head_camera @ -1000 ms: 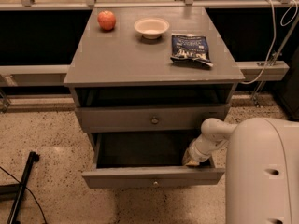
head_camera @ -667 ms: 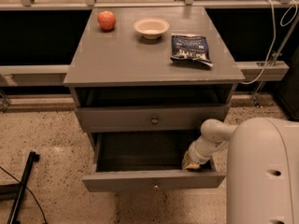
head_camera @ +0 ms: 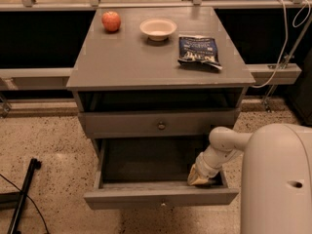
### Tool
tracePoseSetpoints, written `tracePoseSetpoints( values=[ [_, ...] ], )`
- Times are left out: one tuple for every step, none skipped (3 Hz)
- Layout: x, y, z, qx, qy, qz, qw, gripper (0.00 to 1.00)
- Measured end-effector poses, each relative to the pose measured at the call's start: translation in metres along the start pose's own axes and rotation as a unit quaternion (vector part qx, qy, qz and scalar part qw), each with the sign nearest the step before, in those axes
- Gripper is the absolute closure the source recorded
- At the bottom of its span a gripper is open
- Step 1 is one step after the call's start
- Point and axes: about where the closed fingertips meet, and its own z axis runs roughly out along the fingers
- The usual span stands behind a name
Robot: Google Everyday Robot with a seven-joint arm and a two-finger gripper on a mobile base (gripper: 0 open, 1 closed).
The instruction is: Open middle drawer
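The middle drawer (head_camera: pixel 146 197) is a grey flat-fronted drawer that stands pulled well out of the grey cabinet (head_camera: pixel 122 62), its dark inside showing and empty. Its small knob (head_camera: pixel 163 204) shows at the lower edge of the front. My gripper (head_camera: pixel 199 178) reaches down into the drawer at its front right corner, right behind the front panel. The white arm (head_camera: pixel 224 147) comes in from the right. The closed drawer above (head_camera: pixel 126 125) has a round metal knob at its centre. Anything below the open drawer is hidden.
On the cabinet top lie a red apple (head_camera: pixel 111 21), a white bowl (head_camera: pixel 158 28) and a dark blue snack bag (head_camera: pixel 199 50). My white body (head_camera: pixel 278 179) fills the lower right. A black pole (head_camera: pixel 22 194) lies on the speckled floor at the left. A cable (head_camera: pixel 287 48) hangs at the right.
The middle drawer has slid a little further out toward the camera. My gripper has moved with it at the front right corner.
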Motion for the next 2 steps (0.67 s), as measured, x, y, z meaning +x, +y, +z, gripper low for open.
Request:
tracePoseSetpoints(
  values=[
    [0.0012,0.0257,0.0006,-0.035,-0.019,0.007,0.9992,1.0],
    [-0.002,0.0228,-0.0021,-0.035,-0.024,0.005,0.9991,1.0]
  ],
)
